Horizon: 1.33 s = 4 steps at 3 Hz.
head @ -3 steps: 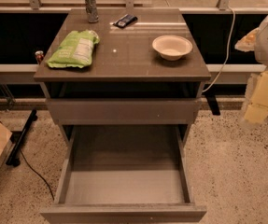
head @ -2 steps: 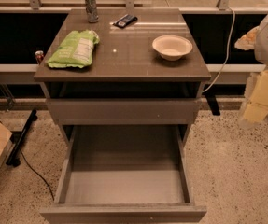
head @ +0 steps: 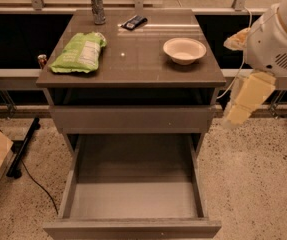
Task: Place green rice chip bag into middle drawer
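The crinkly light-green rice chip bag (head: pixel 80 53) lies on the grey-brown cabinet (head: pixel 138 66) top's left side. Below the cabinet top, the wide, deep middle drawer (head: pixel 133 201) stands open, apparently to receive the bag, while the pale gripper (head: pixel 246 101) hangs right of the cabinet, and I cannot tell whether it is open or closed.

Bag (head: pixel 79 53) atop, drawer (head: pixel 133 203) open, gripper (head: pixel 247 100) right

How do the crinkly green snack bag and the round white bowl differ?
The crinkly green snack bag lies flat at the left; the round white bowl stands upright at the right. The bag is oblong, the bowl circular. Both sit on the grey cabinet top; the claw hangs right of it.
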### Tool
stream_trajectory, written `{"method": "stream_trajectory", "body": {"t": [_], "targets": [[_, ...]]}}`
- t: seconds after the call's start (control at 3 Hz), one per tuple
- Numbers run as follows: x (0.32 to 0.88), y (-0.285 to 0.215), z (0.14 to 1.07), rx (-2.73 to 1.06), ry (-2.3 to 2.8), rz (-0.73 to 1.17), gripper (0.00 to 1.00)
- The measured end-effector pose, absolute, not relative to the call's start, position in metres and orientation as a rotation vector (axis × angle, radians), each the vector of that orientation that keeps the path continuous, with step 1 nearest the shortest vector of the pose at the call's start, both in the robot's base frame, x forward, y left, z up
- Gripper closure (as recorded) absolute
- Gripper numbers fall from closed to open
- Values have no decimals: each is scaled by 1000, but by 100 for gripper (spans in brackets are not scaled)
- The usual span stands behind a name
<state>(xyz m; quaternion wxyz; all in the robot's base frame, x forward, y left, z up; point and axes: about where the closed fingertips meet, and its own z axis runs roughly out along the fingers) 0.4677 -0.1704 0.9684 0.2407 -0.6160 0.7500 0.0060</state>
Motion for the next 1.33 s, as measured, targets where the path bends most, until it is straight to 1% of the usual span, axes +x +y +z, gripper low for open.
{"method": "stream_trajectory", "body": {"t": [0.67,1.33], "targets": [[529,-120,953,-1597,1922,190,0],[546,-109,947,-1565,1886,177,0]]}}
